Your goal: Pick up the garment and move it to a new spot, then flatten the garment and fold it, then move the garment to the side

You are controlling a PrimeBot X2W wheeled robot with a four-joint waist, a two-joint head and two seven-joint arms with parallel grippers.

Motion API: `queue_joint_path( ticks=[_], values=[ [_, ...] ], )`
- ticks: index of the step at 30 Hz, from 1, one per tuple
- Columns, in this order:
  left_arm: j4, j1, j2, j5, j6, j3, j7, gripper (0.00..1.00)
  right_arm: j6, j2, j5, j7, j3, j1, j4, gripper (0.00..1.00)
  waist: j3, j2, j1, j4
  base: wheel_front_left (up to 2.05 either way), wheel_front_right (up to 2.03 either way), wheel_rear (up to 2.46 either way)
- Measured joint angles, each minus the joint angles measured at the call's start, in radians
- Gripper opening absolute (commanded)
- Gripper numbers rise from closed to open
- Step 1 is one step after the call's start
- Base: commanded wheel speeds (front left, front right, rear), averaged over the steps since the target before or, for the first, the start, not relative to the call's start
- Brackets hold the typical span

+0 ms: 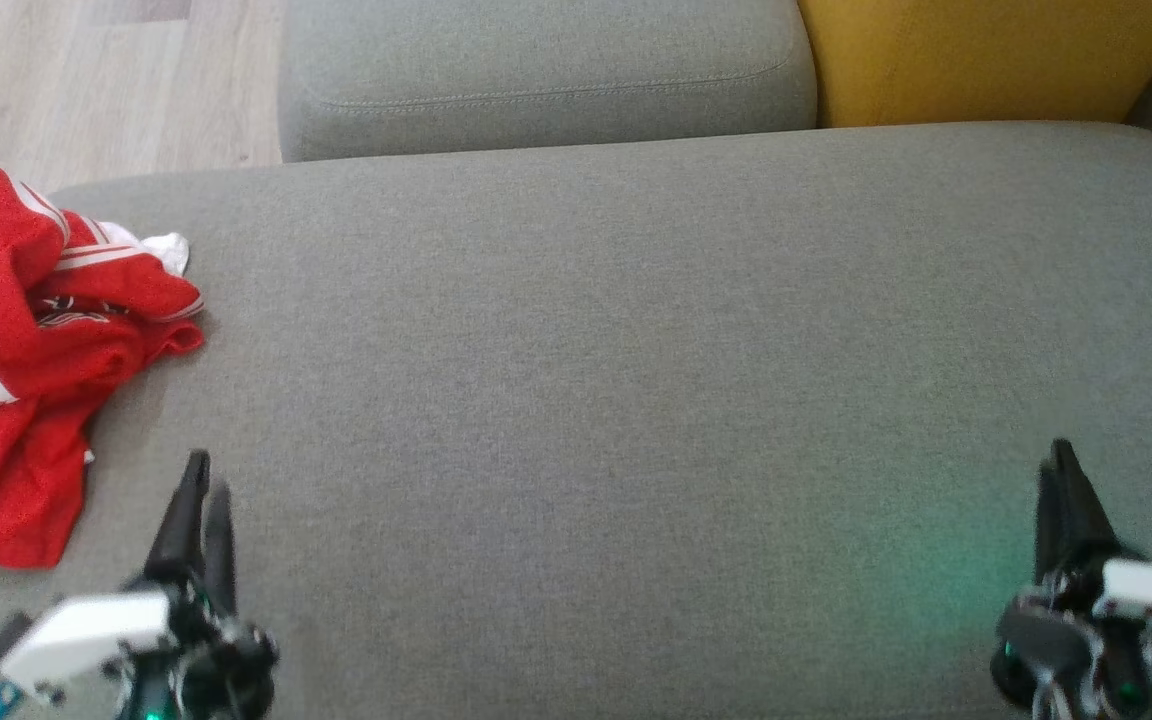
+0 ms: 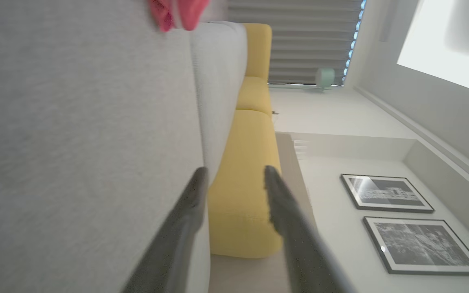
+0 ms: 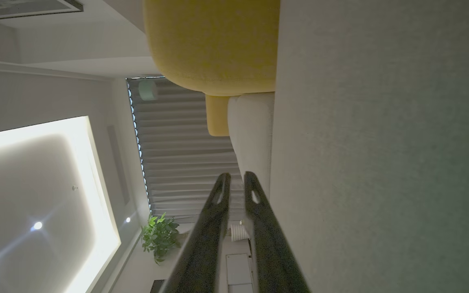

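Observation:
The garment [image 1: 26,360] is a crumpled red piece with white stripes and white panels, lying at the left end of the grey sofa seat [image 1: 636,350]. A blurred red edge of the garment [image 2: 177,12] shows at the top of the left wrist view. My left gripper [image 1: 208,478] hovers just right of the garment's near end, apart from it. In its own view the left gripper [image 2: 232,173] is open and empty. My right gripper [image 1: 1061,455] is far off at the seat's right side. Its fingers [image 3: 237,177] stand a narrow gap apart with nothing between them.
A grey back cushion [image 1: 536,70] and a yellow cushion [image 1: 986,55] line the far edge of the seat. Wooden floor [image 1: 86,80] lies beyond the sofa's left end. The wrist views look past the sofa at blinds, framed pictures [image 2: 385,193] and a plant [image 3: 159,236].

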Motion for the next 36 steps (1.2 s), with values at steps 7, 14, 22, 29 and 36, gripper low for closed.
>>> queue_joint_path(
  ticks=[7, 14, 22, 29, 36],
  values=[
    [0.015, 0.032, -0.007, 0.000, 0.001, -0.012, -0.013, 1.00, 0.000, 0.003, -0.003, -0.009, 0.008, 0.031, 0.010, 1.00, 0.000, 0.0000, 0.0000, 0.000, 0.00, 0.00, 0.00],
    [0.006, 0.032, -0.007, 0.006, 0.001, -0.033, -0.031, 1.00, 0.000, 0.003, -0.027, -0.031, 0.026, 0.031, 0.002, 1.00, -0.002, 0.0000, 0.0000, 0.001, 0.00, 0.00, 0.00],
    [-0.019, 0.024, -0.005, 0.108, 0.001, -0.039, -0.058, 1.00, 0.000, -0.006, -0.126, -0.057, 0.037, 0.031, -0.023, 1.00, -0.006, 0.0000, 0.0000, 0.004, 0.00, 0.00, 0.00],
    [-0.075, 0.013, -0.006, 0.242, 0.001, -0.041, -0.080, 1.00, 0.000, -0.009, -0.246, -0.074, 0.040, 0.031, -0.055, 1.00, -0.010, 0.0000, 0.0000, 0.006, 0.00, 0.00, 0.00],
    [-0.112, 0.013, -0.006, 0.359, 0.001, -0.055, -0.098, 1.00, 0.000, -0.013, -0.359, -0.081, 0.050, 0.031, -0.087, 1.00, -0.015, 0.0000, 0.0000, 0.006, 0.00, 0.00, 0.00]
  ],
)
